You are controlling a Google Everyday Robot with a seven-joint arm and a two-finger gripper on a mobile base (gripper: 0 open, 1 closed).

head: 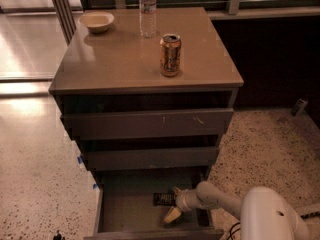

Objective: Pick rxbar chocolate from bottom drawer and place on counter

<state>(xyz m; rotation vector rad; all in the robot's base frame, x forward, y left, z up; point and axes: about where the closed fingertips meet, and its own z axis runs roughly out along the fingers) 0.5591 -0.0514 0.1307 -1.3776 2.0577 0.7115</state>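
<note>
The arm [220, 198] is a smooth off-white tube that thickens into a big rounded white shell [272, 216] bearing one small dark dot. A pale ringed cuff [186, 200] joins it to the pincer [174, 203], down in the bottom drawer [125, 211]. Its yellowish fingers [171, 215] stand apart. A thin dark cable [234, 229] curls beneath.

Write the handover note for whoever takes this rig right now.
Gripper: down inside the open bottom drawer, right beside the rxbar chocolate; no grasp confirmed.
Rxbar chocolate: lying flat on the drawer floor.
Counter: holds an orange can, a water bottle and a bowl; no bar on it.
Done: drawer open, arm reached in.
Left: grip the bar, lift it out, set it on the counter.
</note>
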